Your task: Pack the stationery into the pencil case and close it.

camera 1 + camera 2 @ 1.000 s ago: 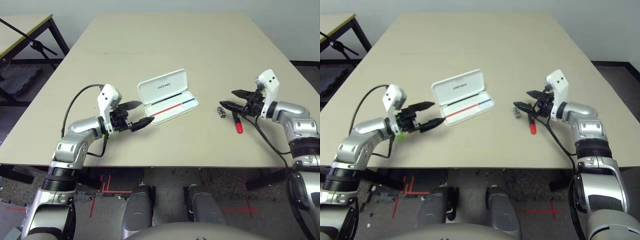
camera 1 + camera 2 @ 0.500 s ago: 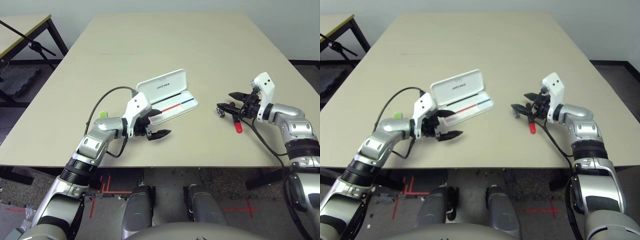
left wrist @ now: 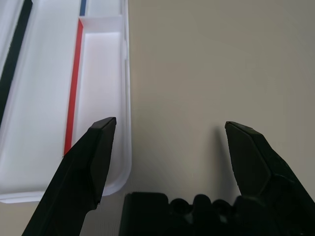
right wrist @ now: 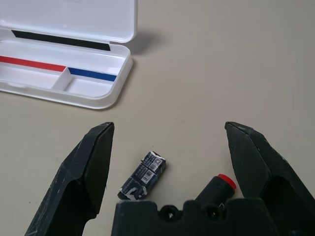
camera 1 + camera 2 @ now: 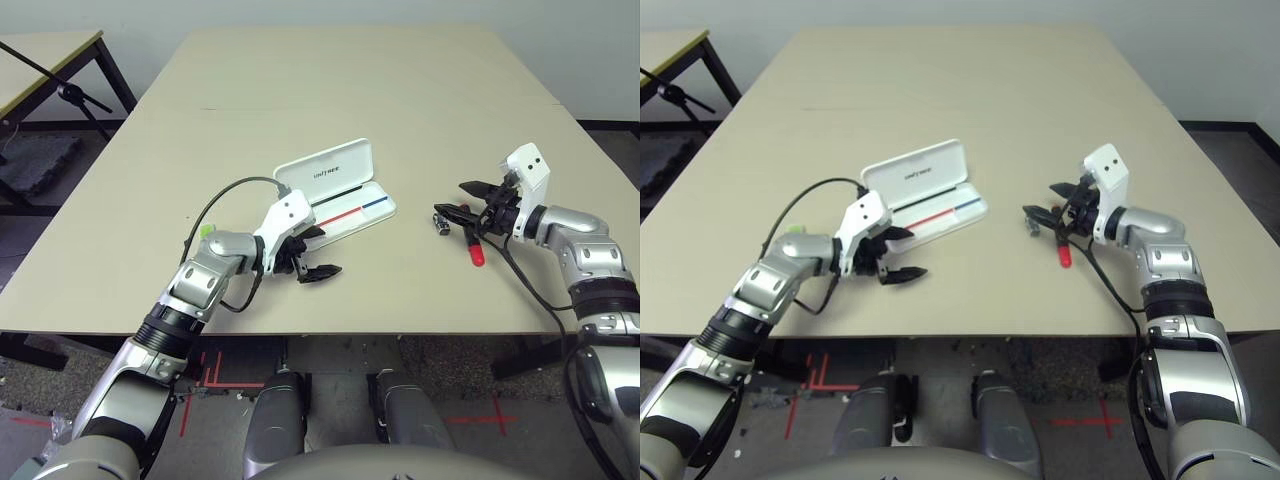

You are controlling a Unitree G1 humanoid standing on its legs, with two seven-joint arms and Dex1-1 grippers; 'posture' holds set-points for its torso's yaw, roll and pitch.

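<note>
Case [image 5: 336, 196] lies open mid-table, empty. Left gripper [image 5: 318, 252] hangs spread wide at its near corner, holding nothing. Right gripper [image 5: 458, 199], equally spread, hovers over eraser and marker [image 5: 477, 250]; green stick [image 5: 207, 230] lies behind the left arm.

Even, bright, diffuse light falls from overhead across the matte beige tabletop [image 5: 350, 90], with no glare on it. Shadows are soft and short: the open white hard plastic pencil case [image 5: 335, 195] throws a faint one toward 3 o'clock from its raised lid in the right wrist view, and the left end effector [image 5: 318, 253] leaves a small dim patch beneath it. The 2 head views stay sharp edge to edge, straight table lines bowing slightly. In both wrist views the black fingers [image 3: 83, 172] near the lens are slightly soft.
</note>
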